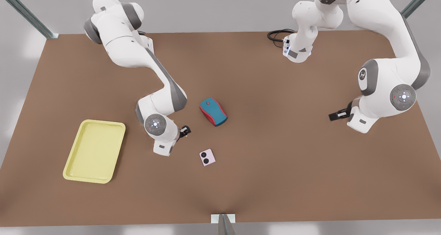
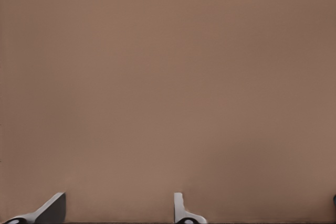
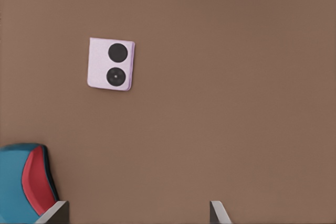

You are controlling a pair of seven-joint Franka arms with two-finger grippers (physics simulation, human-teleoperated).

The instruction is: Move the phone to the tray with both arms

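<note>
The pale pink phone (image 1: 207, 157) (image 3: 110, 64) lies flat on the brown table, its two black camera circles facing up. My right gripper (image 1: 185, 131) (image 3: 136, 213) hangs open a little behind the phone and toward the front view's left, between the phone and the tray, holding nothing. The pale yellow tray (image 1: 94, 150) sits empty at the front view's left, beyond that arm. My left gripper (image 1: 338, 114) (image 2: 118, 211) waits open over bare table far off at the front view's right.
A teal-and-red computer mouse (image 1: 213, 111) (image 3: 26, 179) lies just behind the phone, close to my right gripper. A black cable (image 1: 278, 35) coils at the table's back edge. Bare table stretches between the phone and the left arm.
</note>
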